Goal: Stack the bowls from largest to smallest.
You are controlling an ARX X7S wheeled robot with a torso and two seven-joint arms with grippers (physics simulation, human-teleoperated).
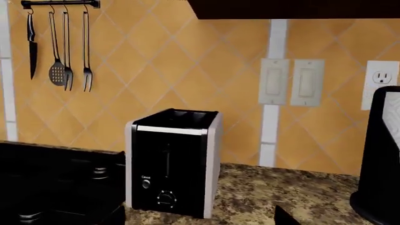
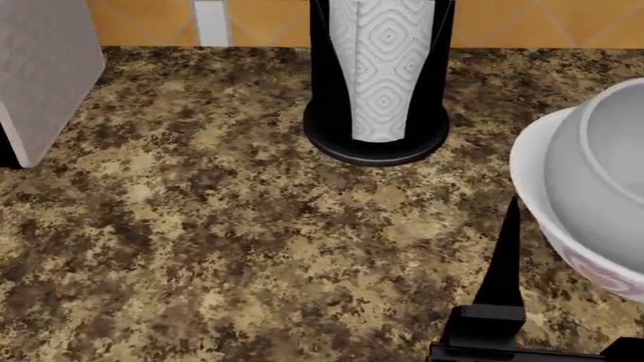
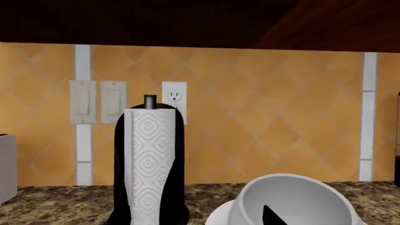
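Observation:
At the head view's right edge, a plain white bowl [image 2: 604, 158] lies tilted inside a second white bowl [image 2: 530, 177]. The second bowl's outer wall shows a faint red pattern. The right wrist view shows the tilted bowl [image 3: 293, 194] with its mouth facing the camera, and the other bowl's rim [image 3: 218, 216] under it. My right gripper [image 3: 203, 220] is open. Its left finger [image 2: 503, 256] stands just left of the bowls, and its other fingertip [image 3: 270, 216] is in front of the tilted bowl. My left gripper [image 1: 198, 221] is open, facing a toaster, and holds nothing.
A black holder with a patterned paper towel roll [image 2: 381, 68] stands on the granite counter [image 2: 231, 226] behind and left of the bowls. A black and silver toaster [image 1: 172, 161] stands further left, next to a black stove [image 1: 56, 183]. The tiled wall [image 3: 262, 112] carries switches and an outlet.

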